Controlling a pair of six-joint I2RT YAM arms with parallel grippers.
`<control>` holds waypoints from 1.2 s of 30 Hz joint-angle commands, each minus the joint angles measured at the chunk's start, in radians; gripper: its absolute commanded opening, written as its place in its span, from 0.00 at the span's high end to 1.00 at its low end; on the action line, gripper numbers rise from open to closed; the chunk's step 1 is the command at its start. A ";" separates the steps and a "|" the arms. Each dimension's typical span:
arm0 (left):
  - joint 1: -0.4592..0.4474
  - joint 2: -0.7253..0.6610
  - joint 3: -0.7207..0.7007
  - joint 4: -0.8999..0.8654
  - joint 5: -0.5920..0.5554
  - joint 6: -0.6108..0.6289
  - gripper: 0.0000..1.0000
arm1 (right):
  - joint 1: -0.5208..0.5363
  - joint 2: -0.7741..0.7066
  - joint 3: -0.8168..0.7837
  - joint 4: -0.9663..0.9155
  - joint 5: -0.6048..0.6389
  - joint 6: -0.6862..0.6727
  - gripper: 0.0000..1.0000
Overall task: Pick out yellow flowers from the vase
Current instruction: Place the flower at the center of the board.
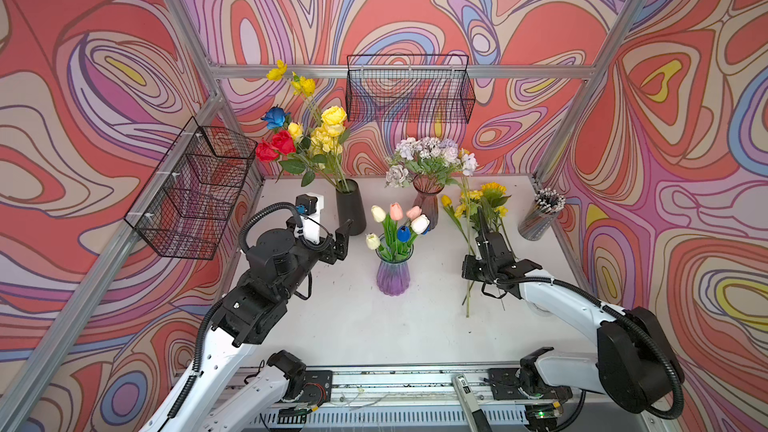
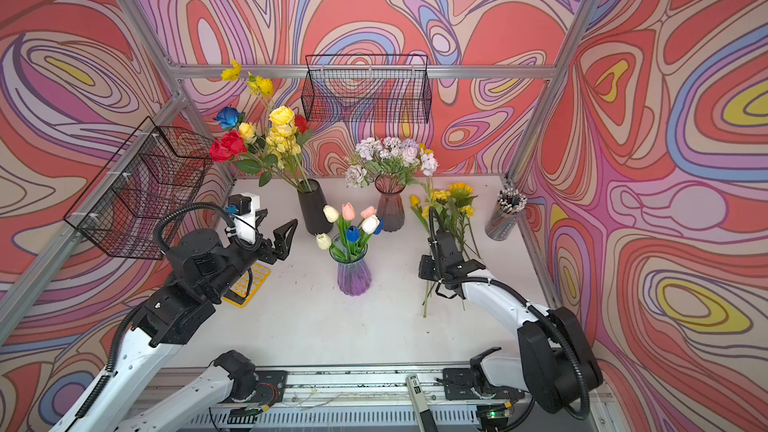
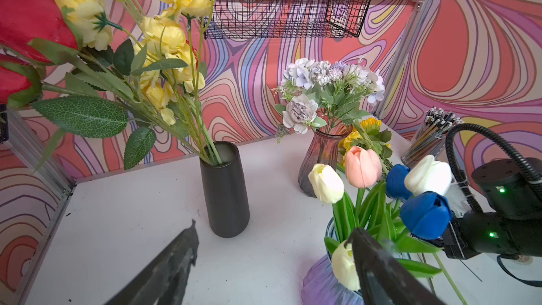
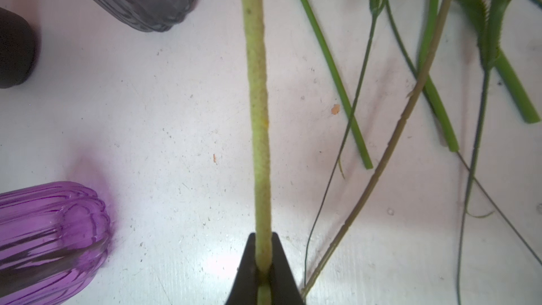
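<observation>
In the right wrist view, the stem (image 4: 258, 112) pinched in the right gripper (image 4: 263, 247) runs off the frame beside the purple vase (image 4: 50, 239), itself cropped; its bloom goes unseen. Left of the vase, the left arm (image 2: 195, 259) covers much of a yellow stencil (image 2: 259, 274).

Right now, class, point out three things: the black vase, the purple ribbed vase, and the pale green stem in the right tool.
black vase (image 1: 352, 207): in a top view, middle of its wall.
purple ribbed vase (image 1: 393, 276): in a top view, its ribbed wall.
pale green stem (image 4: 258, 112): right wrist view, halfway along it.
</observation>
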 commanded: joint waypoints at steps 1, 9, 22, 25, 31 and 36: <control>0.013 -0.012 -0.009 -0.027 -0.017 0.000 0.15 | -0.002 0.029 -0.019 0.046 -0.017 0.019 1.00; 0.041 0.009 -0.019 -0.044 -0.060 0.028 0.15 | -0.005 0.074 -0.038 0.071 -0.045 0.034 1.00; 0.131 0.045 -0.046 -0.021 -0.010 0.010 0.18 | -0.004 0.048 -0.002 0.002 -0.019 0.015 0.83; 0.155 0.055 -0.049 -0.015 0.018 0.011 0.20 | -0.004 0.022 0.027 -0.035 -0.004 -0.007 0.74; 0.195 0.079 -0.049 0.007 0.034 0.014 0.29 | -0.005 -0.075 0.088 -0.103 0.039 -0.067 0.66; 0.227 0.118 -0.055 0.051 0.100 0.036 0.36 | -0.004 -0.183 0.112 -0.104 0.060 -0.114 0.63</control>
